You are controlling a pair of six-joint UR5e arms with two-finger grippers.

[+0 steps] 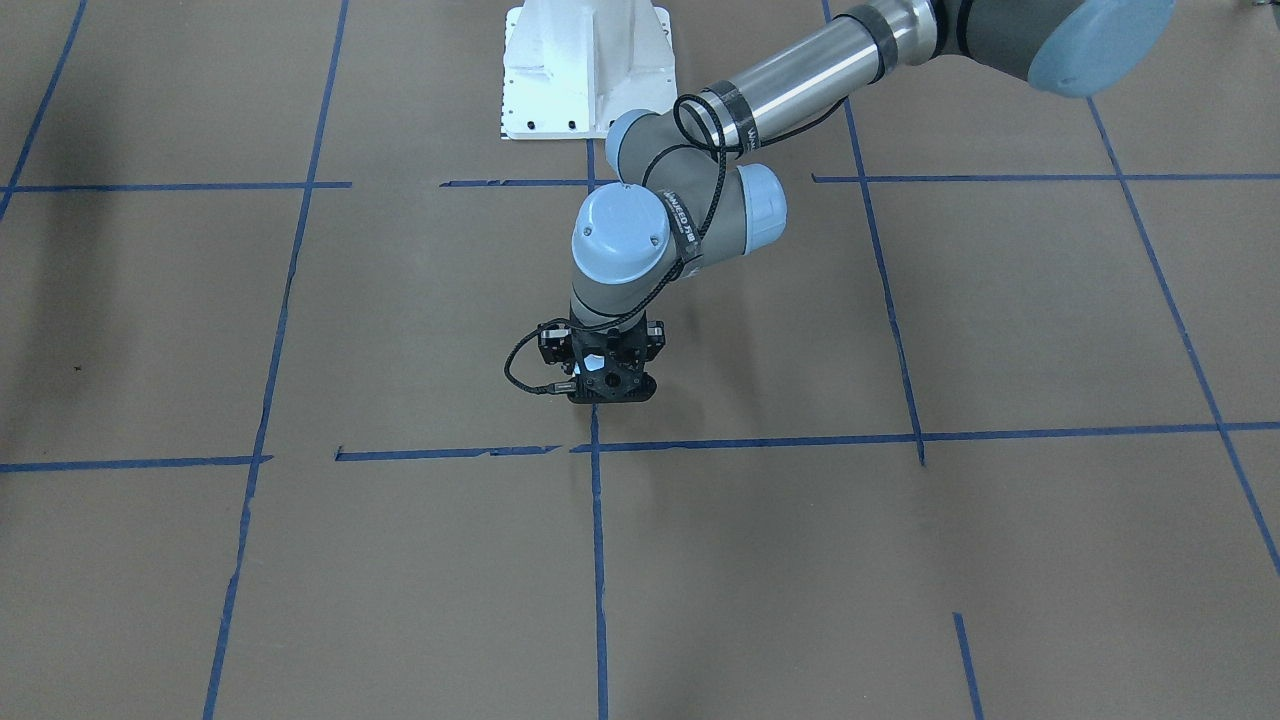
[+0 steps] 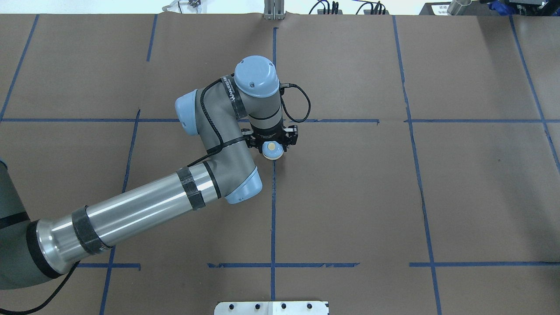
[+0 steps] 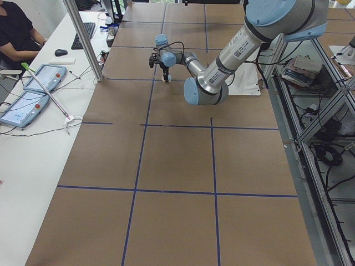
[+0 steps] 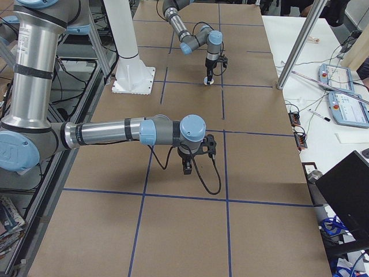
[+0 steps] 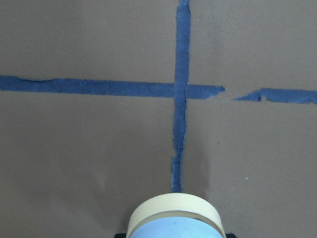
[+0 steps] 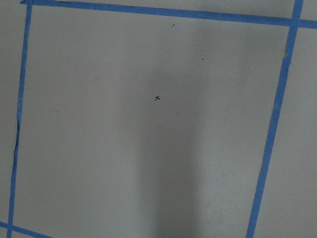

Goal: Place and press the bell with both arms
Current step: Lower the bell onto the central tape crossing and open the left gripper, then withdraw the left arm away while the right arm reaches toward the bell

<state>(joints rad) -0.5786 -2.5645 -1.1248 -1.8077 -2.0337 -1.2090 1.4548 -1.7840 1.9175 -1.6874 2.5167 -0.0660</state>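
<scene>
My left gripper (image 2: 272,148) points straight down near the table's middle and is shut on the bell (image 2: 272,154), a small light-blue dome with cream button and rim. The bell is at or just above the brown paper, beside a blue tape line. In the left wrist view the bell's (image 5: 173,220) cream rim and blue dome fill the bottom edge. The front view shows the left gripper (image 1: 611,392) low over the table. My right gripper (image 4: 187,166) shows only in the right side view, hovering over the paper far from the bell; I cannot tell if it is open or shut.
The white pedestal (image 1: 585,70) stands at the robot's side of the table. Blue tape lines (image 5: 182,99) cross the brown paper. A side table with tablets (image 3: 33,88) and a metal post (image 3: 83,39) lie beyond the far edge.
</scene>
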